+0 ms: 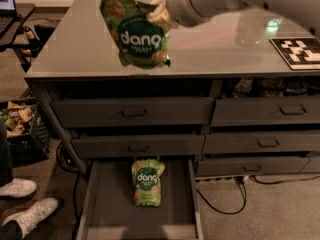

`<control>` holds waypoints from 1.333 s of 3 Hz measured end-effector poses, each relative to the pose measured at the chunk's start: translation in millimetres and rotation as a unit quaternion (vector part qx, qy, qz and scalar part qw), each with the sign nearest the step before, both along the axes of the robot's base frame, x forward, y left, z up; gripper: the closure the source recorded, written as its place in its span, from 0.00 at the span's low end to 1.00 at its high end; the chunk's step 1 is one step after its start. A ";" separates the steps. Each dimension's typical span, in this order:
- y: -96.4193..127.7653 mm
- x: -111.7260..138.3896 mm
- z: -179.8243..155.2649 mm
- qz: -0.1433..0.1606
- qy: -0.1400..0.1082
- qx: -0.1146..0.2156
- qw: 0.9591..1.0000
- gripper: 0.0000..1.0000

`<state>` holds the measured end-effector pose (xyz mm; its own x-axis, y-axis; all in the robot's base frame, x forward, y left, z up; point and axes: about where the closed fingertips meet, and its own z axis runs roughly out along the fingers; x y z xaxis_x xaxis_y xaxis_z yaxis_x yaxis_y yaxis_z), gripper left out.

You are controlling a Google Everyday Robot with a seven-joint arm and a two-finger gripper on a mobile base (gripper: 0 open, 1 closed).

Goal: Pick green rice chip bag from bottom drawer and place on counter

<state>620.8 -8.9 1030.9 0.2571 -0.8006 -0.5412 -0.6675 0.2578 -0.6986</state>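
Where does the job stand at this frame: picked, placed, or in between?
Done: the green rice chip bag is out of the open bottom drawer, where a twin pouch lies. In hand: the end effector grips the bag's top corner, holding it over the counter near the front edge. Left: set it down and release.
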 end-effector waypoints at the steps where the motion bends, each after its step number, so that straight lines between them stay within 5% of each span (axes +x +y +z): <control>1: -9.0 24.9 18.2 -0.002 -0.009 -0.009 1.000 1.00; 4: 7.7 148.7 -32.3 0.008 0.068 -0.035 0.997 1.00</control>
<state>769.6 -1.2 998.6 0.1991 -0.8337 -0.5151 -0.7607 0.1998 -0.6175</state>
